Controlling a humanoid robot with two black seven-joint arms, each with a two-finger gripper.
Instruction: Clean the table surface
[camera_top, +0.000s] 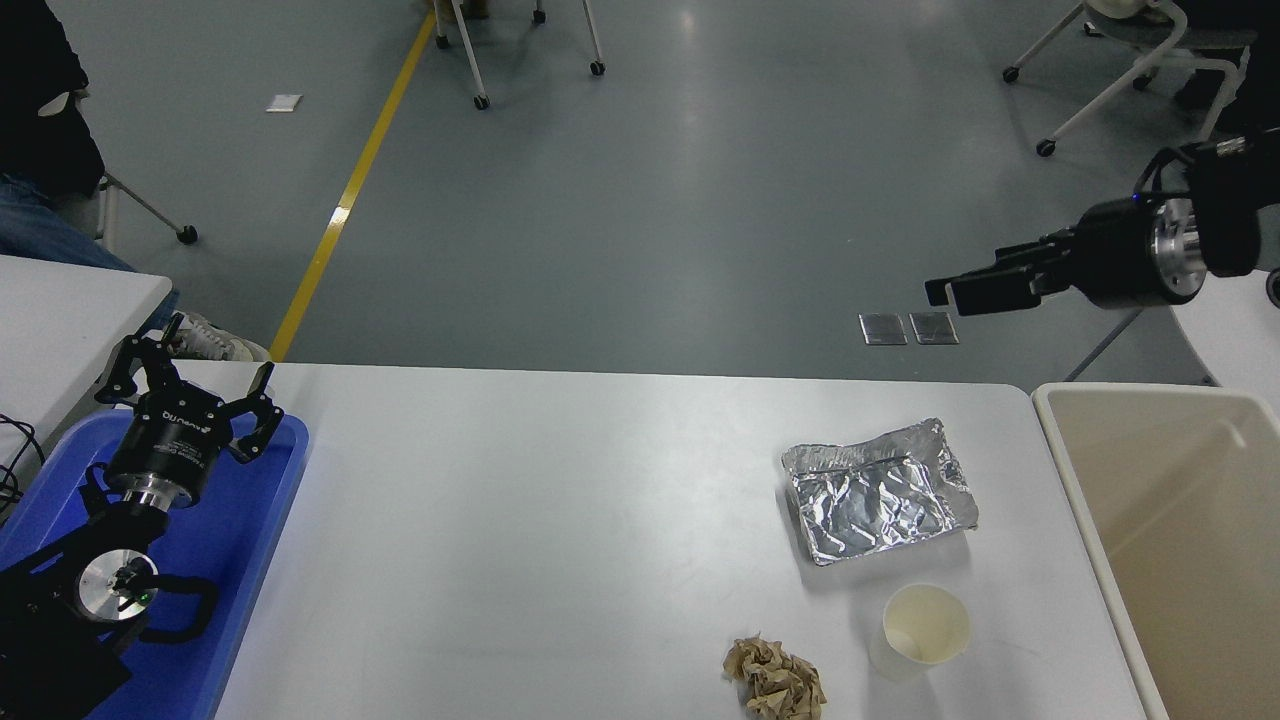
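The table surface is a wide white top filling the lower picture. On its right part lie a crumpled foil tray, a white paper cup standing upright, and a ball of crumpled brown paper at the front edge. My right gripper reaches in from the right edge, high above the floor beyond the table's far right corner, well clear of the foil tray. It is seen side-on and holds nothing. At the lower left my left gripper is parked open and empty over a blue tray.
A beige bin stands against the table's right end. Smaller white tabletops show in part at the left and right. A seated person is at the top left, and wheeled chairs stand on the grey floor.
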